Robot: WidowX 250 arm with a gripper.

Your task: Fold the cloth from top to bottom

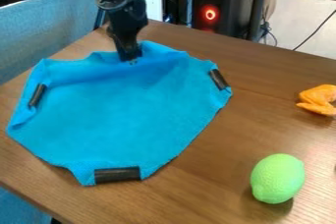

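Cloth (pixel 118 120) first: where is it?

Spread on the wooden counter (pixel 210 179), blue, its far side rumpled below the gripper (pixel 133 61). Dark strips lie at its left, right and near edges; the near one (pixel 118 174) is the broadest.

And the gripper, has it got hold?

I can't tell, though it's nearly shut. It points down at the far part of the cloth, among the creases.

So which step is this?

Taking up the top edge, I'd judge; the fold isn't made. Next calls for a carry towards the near edge. A loose grip could just drag the cloth.

Any labels or writing?

None I can read, on the cloth or on the green lime-like thing (pixel 277 178) and the orange piece (pixel 319 99) out to the right
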